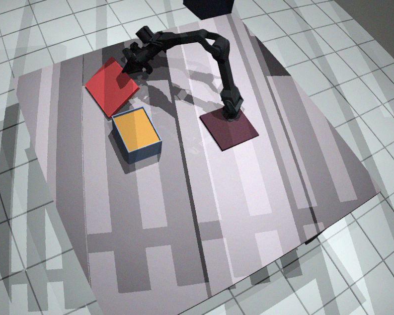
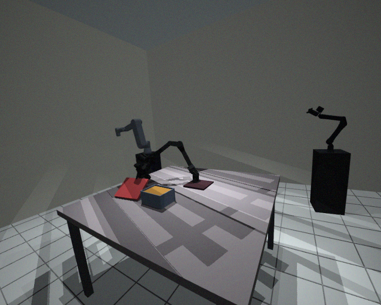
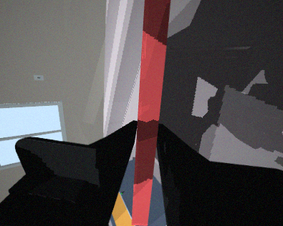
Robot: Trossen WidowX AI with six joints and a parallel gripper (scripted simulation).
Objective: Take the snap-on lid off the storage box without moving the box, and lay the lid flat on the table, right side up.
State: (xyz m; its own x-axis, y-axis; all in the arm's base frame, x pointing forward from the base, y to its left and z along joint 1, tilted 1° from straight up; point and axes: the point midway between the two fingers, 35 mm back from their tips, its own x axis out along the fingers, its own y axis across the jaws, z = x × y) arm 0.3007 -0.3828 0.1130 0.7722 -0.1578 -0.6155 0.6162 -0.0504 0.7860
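Note:
The red lid (image 1: 104, 93) (image 2: 129, 191) (image 3: 152, 82) is off the box and tilted. Its edge by the gripper is raised, and its opposite edge is low, at or just above the table. My gripper (image 1: 123, 71) (image 2: 140, 178) (image 3: 147, 126) is shut on the lid's raised edge; the wrist view shows the lid edge-on between both fingers. The blue storage box (image 1: 145, 151) (image 2: 157, 200) (image 3: 157, 211) stands upright and open on the table, with a flat orange surface (image 1: 137, 130) (image 2: 161, 190) (image 3: 120, 211) inside. The lid's low corner is very close to the box's corner; I cannot tell whether they touch.
The arm's base stands on a dark red plate (image 1: 224, 137) (image 2: 202, 186) to the right of the box in the top view. The lid is near the table's (image 1: 237, 230) (image 2: 190, 256) far-left edge. Other arms on black pedestals (image 2: 329, 180) stand beyond the table.

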